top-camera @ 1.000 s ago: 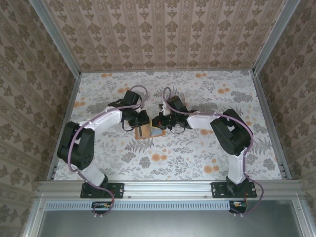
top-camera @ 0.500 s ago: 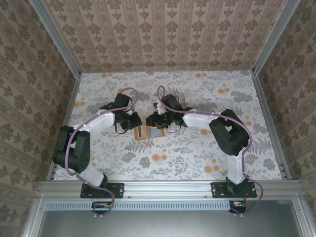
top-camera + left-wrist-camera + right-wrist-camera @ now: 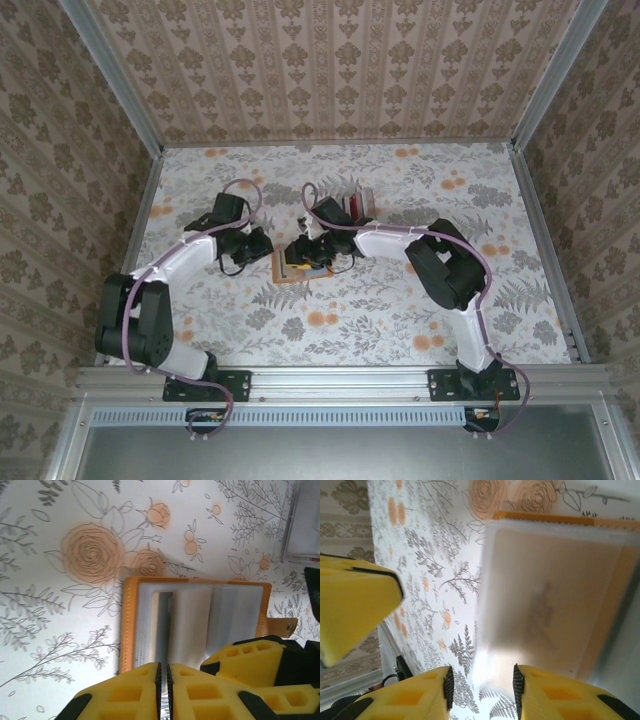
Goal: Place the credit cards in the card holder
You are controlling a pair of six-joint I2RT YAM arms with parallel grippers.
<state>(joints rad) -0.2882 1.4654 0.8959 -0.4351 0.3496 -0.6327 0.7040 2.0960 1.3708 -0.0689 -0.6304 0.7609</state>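
The card holder (image 3: 291, 272) lies open on the flowered table, orange-edged with a grey-blue inside (image 3: 145, 625). A clear plastic sleeve page lies flat on that inside; in the right wrist view it is a blurred beige sheet (image 3: 550, 610). My right gripper (image 3: 303, 254) hovers low over the holder, and its jaws (image 3: 481, 685) stand open by the sleeve page's near edge without touching it. Just left of the holder, my left gripper (image 3: 262, 244) is shut with nothing between its fingers (image 3: 163, 685). One right finger (image 3: 252, 660) shows beside them.
A clear rack with red strips (image 3: 353, 205) stands just behind the holder, and its edge (image 3: 304, 525) is seen from the left wrist. The holder's orange tab (image 3: 281, 626) sticks out on the right. Patterned walls close in three sides.
The right gripper has slid left over the holder and opened its jaws. The left arm has drawn back to the left, off the holder, still shut.
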